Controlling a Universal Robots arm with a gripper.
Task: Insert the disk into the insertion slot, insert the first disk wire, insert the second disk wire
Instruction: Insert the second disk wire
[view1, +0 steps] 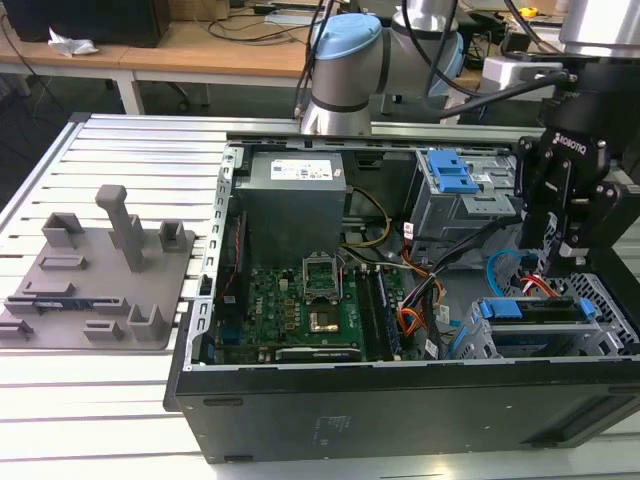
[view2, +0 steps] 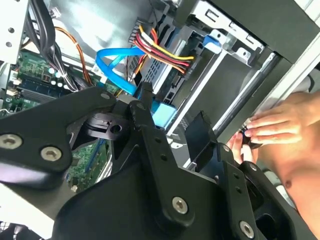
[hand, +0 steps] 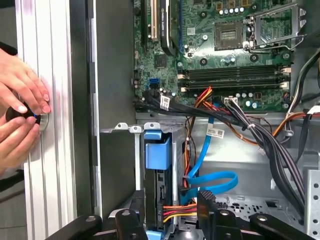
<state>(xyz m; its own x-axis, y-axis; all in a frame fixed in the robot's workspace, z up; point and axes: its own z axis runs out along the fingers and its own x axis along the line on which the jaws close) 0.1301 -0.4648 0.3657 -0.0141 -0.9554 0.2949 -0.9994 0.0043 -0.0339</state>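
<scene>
- The gripper (view1: 562, 250) hangs low inside the case (view1: 400, 410), at the exterior view's right. It is right above the disk (view1: 530, 312), which sits down in the slot (view1: 606, 300) with its blue carrier (hand: 157, 155) showing.
- Its jaws stand apart with a clear gap. In the first wrist view they straddle the disk's end, and I see nothing clamped between them.
- The red-orange wire (hand: 172, 209) runs to that end of the disk, between the fingers (hand: 206, 202). Whether it is fully home I cannot tell.
- The blue cable (hand: 212, 179) loops just beside one finger. I'd worry that a finger catches the loop and drags it, or pulls a wire loose.
- A push that is off-line could jam the wire's end or shove the disk crooked in the slot.
- The black bundle (hand: 270, 145) lies near too and could snag.
- A person's hands (hand: 20, 107) are on a knob (hand: 42, 120) on the table (hand: 50, 50), outside the case. A sudden swing of the arm that way would be a hazard.
</scene>
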